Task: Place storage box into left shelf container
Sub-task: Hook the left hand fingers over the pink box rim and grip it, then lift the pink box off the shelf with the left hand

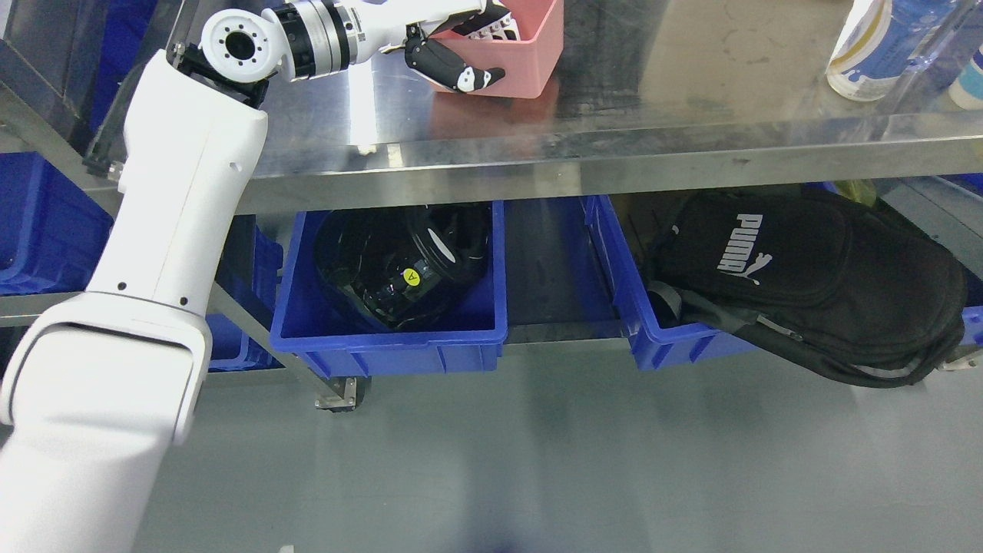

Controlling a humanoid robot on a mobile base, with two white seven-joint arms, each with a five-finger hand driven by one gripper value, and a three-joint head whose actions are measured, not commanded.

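Note:
A pink storage box (516, 52) sits on the steel tabletop (653, 115) at the top centre. My left hand (461, 46) reaches up from the lower left and grips the box's near left wall, thumb (453, 71) outside and fingers inside the rim. Below the table, on the lower shelf, stands the left blue container (392, 338), holding a black glossy object with a yellow sticker (412, 277). My right arm does not show.
A second blue bin (653, 330) to the right carries a black bag (806, 276) that overhangs its front. More blue bins (46, 223) stand at the far left. Bottles (883, 46) stand at the table's top right. Grey floor lies in front.

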